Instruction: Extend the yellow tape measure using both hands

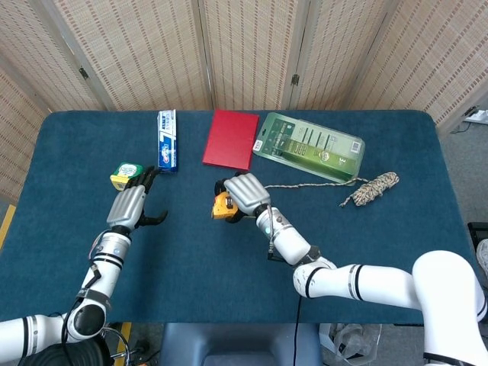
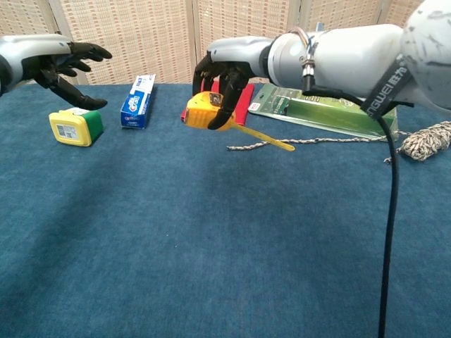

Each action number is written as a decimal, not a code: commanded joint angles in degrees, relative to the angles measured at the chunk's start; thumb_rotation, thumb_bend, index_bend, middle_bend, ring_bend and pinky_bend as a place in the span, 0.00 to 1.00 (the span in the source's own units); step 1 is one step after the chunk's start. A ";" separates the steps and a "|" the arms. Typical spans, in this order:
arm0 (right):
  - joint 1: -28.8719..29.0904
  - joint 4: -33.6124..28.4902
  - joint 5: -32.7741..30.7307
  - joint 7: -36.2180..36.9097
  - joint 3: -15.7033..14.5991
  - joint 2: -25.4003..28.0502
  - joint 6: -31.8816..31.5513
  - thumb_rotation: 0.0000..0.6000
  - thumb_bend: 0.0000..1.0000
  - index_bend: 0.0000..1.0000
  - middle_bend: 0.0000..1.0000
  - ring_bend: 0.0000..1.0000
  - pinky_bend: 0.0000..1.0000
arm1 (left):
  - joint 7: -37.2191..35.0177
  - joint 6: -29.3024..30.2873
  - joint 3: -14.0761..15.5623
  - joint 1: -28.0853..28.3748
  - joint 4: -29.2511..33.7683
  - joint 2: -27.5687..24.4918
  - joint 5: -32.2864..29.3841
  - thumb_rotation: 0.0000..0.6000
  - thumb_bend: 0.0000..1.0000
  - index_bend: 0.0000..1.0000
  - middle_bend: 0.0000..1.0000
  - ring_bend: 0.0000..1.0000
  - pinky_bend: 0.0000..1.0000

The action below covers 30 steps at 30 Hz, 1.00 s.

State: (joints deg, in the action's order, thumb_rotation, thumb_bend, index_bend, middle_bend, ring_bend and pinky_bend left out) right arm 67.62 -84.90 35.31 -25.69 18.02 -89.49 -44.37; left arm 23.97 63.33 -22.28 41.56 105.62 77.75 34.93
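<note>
My right hand [image 1: 245,194] [image 2: 218,83] grips the yellow tape measure [image 1: 222,207] [image 2: 200,111] and holds it above the blue table near the middle. A short length of yellow blade [image 2: 262,139] sticks out of the case toward the right and hangs free. My left hand [image 1: 133,203] [image 2: 67,65] hovers open with fingers spread at the left, above the yellow-green box, a good way left of the tape measure. It holds nothing.
A yellow-green box [image 1: 124,174] [image 2: 75,126] lies under my left hand. A toothpaste box [image 1: 167,140] [image 2: 138,100], a red book [image 1: 231,138] and a green blister pack [image 1: 308,146] [image 2: 320,113] line the back. A twine bundle [image 1: 374,187] [image 2: 423,141] trails string [image 2: 317,142] at the right.
</note>
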 commanded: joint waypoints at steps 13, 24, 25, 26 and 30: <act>4.61 6.24 -7.23 -1.94 1.59 -5.61 -3.47 1.00 0.21 0.58 0.53 0.43 0.18 | 1.55 2.69 -1.51 6.46 -2.97 6.81 -6.57 1.00 0.38 0.00 0.00 0.00 0.00; 6.08 11.41 -5.46 0.26 2.20 -9.37 -1.01 1.00 0.21 0.58 0.53 0.43 0.18 | 1.66 4.58 -1.26 7.49 -2.56 7.88 -8.60 1.00 0.38 0.00 0.00 0.00 0.00; 6.23 12.19 -5.19 0.90 2.45 -9.90 -0.45 1.00 0.21 0.58 0.53 0.43 0.18 | 1.67 4.86 -1.28 7.55 -2.51 7.98 -8.80 1.00 0.38 0.00 0.00 0.00 0.00; 6.38 12.74 -4.90 1.24 2.53 -10.26 -0.07 1.00 0.21 0.58 0.53 0.43 0.18 | 1.69 5.02 -1.29 7.61 -2.48 8.05 -8.95 1.00 0.38 0.00 0.00 0.00 0.00; 7.03 15.00 -3.56 2.32 2.80 -11.80 0.96 1.00 0.21 0.58 0.53 0.43 0.18 | 1.42 5.03 -1.36 7.76 -2.19 8.17 -9.63 1.00 0.38 0.00 0.00 0.00 0.00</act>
State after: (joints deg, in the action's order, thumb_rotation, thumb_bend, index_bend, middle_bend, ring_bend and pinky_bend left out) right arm 74.40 -70.31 31.38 -23.71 20.67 -100.90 -43.75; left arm 25.45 68.40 -23.62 49.30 103.37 85.91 25.36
